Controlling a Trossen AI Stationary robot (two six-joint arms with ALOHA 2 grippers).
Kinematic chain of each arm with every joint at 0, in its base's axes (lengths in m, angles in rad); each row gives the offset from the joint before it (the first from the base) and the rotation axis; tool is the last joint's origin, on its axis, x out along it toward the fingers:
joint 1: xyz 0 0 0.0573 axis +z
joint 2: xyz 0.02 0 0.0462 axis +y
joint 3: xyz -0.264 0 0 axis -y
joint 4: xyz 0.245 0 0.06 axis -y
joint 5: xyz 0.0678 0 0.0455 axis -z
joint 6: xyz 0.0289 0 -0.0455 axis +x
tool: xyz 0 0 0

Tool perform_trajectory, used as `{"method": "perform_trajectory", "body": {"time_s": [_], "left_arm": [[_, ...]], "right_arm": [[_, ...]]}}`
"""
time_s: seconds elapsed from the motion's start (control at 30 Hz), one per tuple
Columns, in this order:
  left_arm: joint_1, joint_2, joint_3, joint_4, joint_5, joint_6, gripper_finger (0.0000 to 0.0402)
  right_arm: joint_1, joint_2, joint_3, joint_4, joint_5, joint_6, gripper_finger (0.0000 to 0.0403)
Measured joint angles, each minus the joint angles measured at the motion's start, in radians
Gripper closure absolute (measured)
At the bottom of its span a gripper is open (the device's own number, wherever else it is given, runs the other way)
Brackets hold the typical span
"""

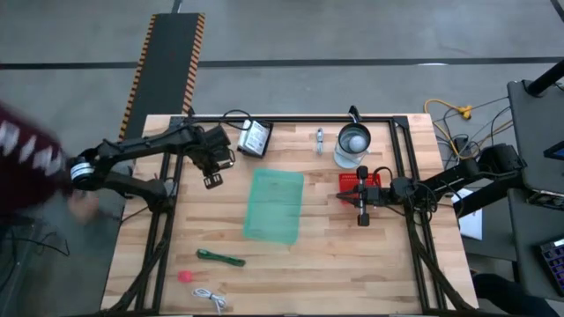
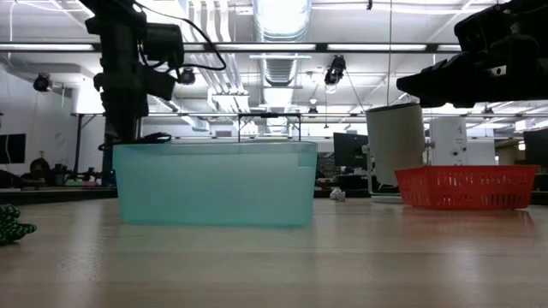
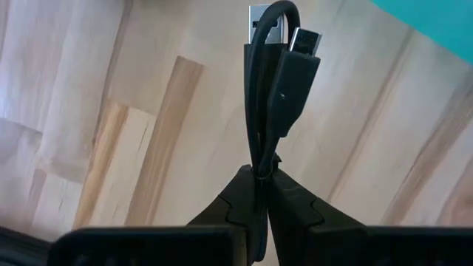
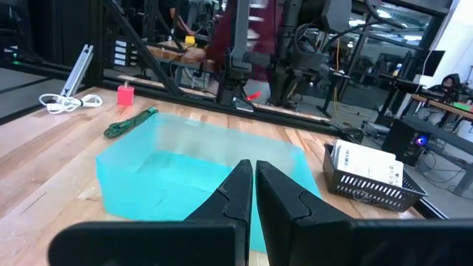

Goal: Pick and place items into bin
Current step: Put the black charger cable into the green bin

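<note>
My left gripper (image 1: 213,167) hangs above the table just left of the translucent green bin (image 1: 275,207), shut on a black cable (image 3: 284,81) folded into a bundle. My right gripper (image 4: 253,166) is shut and empty. It hovers right of the bin, by a red basket (image 1: 359,180), pointing toward the table's left. The green stick (image 1: 220,257), pink bit (image 1: 185,276) and white coiled cable (image 1: 210,299) lie near the table's near-left edge. A silver piece (image 1: 319,138) lies at the far edge. White packets (image 4: 366,164) sit in a dark basket (image 1: 254,138). My left gripper pinches the folded black cable between its two fingers at the bundle's bend (image 3: 260,177), coming from above and pointing down. The strands run along the fingers. The silver plug (image 3: 266,22) and the black plug (image 3: 303,41) stick out beyond the fingertips, clear of the table.
A lamp with a grey-white shade (image 1: 352,145) stands at the far edge, right beside the red basket (image 2: 467,186). A person's blurred dark red sleeve (image 1: 26,150) shows at the table's left side. Bare wood lies between the bin and the near edge.
</note>
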Motion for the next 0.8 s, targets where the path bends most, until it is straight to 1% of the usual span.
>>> {"method": "perform_trajectory", "body": {"time_s": [0.1,0.3,0.67,0.8], "left_arm": [[-0.012,-0.002,0.0,0.044,0.006,0.0,0.0391],[-0.038,0.014,0.005,0.13,0.078,0.0,0.0391],[-0.113,0.018,0.008,0.256,0.08,0.001,0.0391],[-0.137,0.018,0.008,0.315,0.124,0.038,0.0391]], "right_arm": [[0.0,0.0,0.0,0.0,0.0,0.0,0.0394],[0.0,0.0,0.0,0.0,0.0,0.0,0.0394],[0.0,0.0,0.0,-0.004,0.0,0.0,0.0394],[0.0,0.0,0.0,-0.029,0.0,0.0,0.0394]]}}
